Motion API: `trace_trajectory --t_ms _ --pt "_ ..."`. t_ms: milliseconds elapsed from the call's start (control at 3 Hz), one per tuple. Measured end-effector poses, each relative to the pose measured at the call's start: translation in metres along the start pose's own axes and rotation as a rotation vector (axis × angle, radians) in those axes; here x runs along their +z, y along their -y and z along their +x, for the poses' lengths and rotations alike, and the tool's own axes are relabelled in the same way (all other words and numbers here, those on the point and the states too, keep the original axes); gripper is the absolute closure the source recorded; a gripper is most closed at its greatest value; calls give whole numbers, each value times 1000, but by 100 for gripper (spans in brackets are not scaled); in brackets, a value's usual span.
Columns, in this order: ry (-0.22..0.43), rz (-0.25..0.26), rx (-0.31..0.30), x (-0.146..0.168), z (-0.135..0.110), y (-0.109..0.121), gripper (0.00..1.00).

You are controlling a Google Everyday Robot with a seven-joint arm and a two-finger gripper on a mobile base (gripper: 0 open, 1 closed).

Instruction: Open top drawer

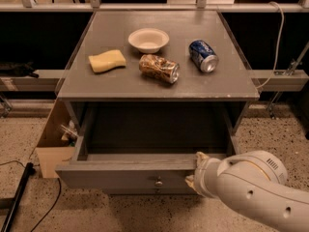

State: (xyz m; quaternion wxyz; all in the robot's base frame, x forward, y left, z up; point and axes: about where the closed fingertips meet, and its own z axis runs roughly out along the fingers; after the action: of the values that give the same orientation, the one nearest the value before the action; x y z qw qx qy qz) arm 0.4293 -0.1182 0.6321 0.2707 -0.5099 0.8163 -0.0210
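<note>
My claw [195, 170] sat lower right of centre, against the front panel of the top drawer [120, 175]; it gripped the panel's top edge. The drawer stood pulled out across the lower middle, its knob [158, 181] just left of the claw.

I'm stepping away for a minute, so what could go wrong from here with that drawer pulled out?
The top drawer stands far out; pulling further might drop it out of the cabinet. The gripper sits at the front panel's right side, off the knob, so the pull may skew the drawer. The blue can and brown can lie on their sides on the cabinet top; a jolt could roll them.
</note>
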Motion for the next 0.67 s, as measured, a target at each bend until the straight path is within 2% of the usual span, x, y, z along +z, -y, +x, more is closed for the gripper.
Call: trace_trajectory --t_ms 333,667 --pt "9 5 4 -6 5 -7 100" --pt "9 5 4 -8 4 -7 100"
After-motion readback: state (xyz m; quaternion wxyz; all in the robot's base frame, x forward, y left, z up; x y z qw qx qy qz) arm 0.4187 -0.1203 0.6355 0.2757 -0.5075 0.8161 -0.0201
